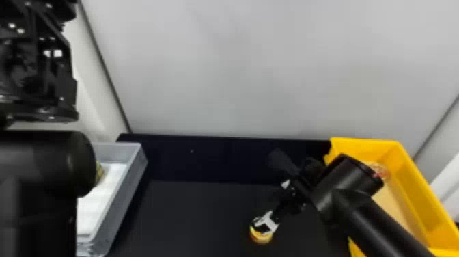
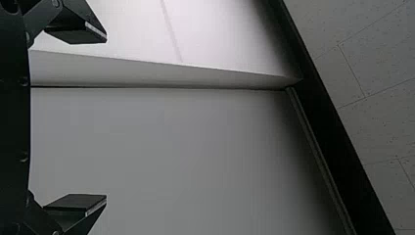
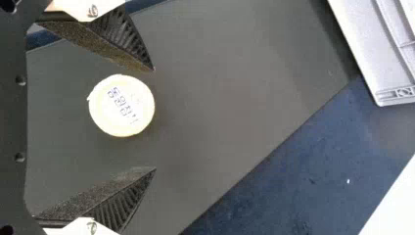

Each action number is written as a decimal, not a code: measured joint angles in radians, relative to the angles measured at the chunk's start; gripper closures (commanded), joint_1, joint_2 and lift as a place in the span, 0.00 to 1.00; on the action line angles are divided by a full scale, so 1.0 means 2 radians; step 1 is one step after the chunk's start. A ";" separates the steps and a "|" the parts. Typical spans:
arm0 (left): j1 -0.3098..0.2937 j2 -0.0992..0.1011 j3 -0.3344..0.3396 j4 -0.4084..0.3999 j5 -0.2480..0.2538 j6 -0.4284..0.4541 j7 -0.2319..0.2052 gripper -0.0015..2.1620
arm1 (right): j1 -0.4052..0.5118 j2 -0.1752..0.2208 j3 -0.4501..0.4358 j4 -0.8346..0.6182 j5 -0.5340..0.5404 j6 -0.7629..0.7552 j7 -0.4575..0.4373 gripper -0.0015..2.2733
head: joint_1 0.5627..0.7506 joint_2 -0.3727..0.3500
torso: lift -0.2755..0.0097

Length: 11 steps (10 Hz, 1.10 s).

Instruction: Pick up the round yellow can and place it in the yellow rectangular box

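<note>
In the head view my right gripper (image 1: 275, 205) is low over the dark table, and one finger partly covers the round yellow can (image 1: 261, 237). The right wrist view has the can's pale round lid (image 3: 121, 105) between the spread fingers of my right gripper (image 3: 154, 119), nearer one finger, with a gap to the other. The yellow rectangular box (image 1: 415, 184) stands to the right, partly behind the right forearm. My left gripper (image 1: 37, 68) is parked high at the upper left; in the left wrist view the left gripper (image 2: 106, 117) is open, holding nothing.
A grey bin (image 1: 128, 181) with a white bottom stands at the left, with a yellowish item (image 1: 99, 171) partly hidden behind the left arm. A clear reddish item (image 1: 379, 170) lies in the yellow box. A pale wall (image 1: 222, 68) rises behind the table.
</note>
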 measured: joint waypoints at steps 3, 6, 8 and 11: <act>0.000 -0.001 0.000 0.000 0.000 0.000 0.000 0.06 | 0.002 0.003 -0.001 0.008 0.005 -0.005 0.004 0.02 | 0.53 0.59 | 0.93; 0.001 -0.002 0.000 0.000 0.000 0.000 0.000 0.06 | 0.008 0.005 0.003 0.001 0.006 -0.001 0.008 0.02 | 0.53 0.59 | 0.93; 0.001 -0.002 0.000 0.000 0.000 0.000 0.000 0.06 | 0.012 0.005 0.009 0.000 0.006 0.001 0.010 0.02 | 0.53 0.59 | 0.93; 0.001 -0.001 0.000 0.000 0.000 -0.001 0.000 0.06 | 0.013 0.006 0.012 0.012 0.005 -0.008 0.009 0.02 | 0.53 0.59 | 0.93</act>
